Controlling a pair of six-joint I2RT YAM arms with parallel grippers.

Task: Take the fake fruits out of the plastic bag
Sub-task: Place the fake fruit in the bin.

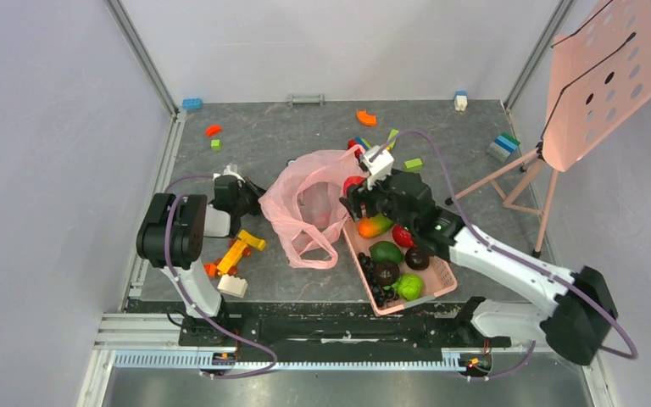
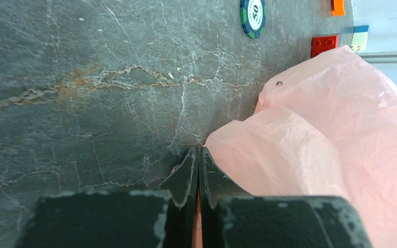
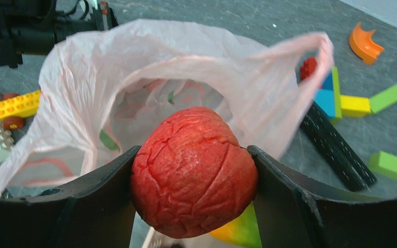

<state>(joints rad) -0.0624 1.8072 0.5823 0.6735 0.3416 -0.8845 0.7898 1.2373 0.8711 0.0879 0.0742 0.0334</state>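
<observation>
The red fruit [image 3: 194, 170] is sitting clamped between the right gripper's [image 3: 194, 152] two fingers, so that claw is grasping it. It's hanging just outside the bag's [image 1: 305, 199] mouth, right above the mango [image 1: 375, 225] at the far end of the basket [image 1: 441, 280]. The bag is lying crumpled mid-table with its mouth gaping toward the right arm. On the bag's left edge, the left gripper [image 2: 198, 151] is pinching down tight, and a sliver of pink film is showing between its fingers. The basket is sitting just right of the bag, and a lime-green fruit [image 1: 408, 287] is lying at its near end. Bricks [image 1: 239, 253] are lying scattered near the left arm.
</observation>
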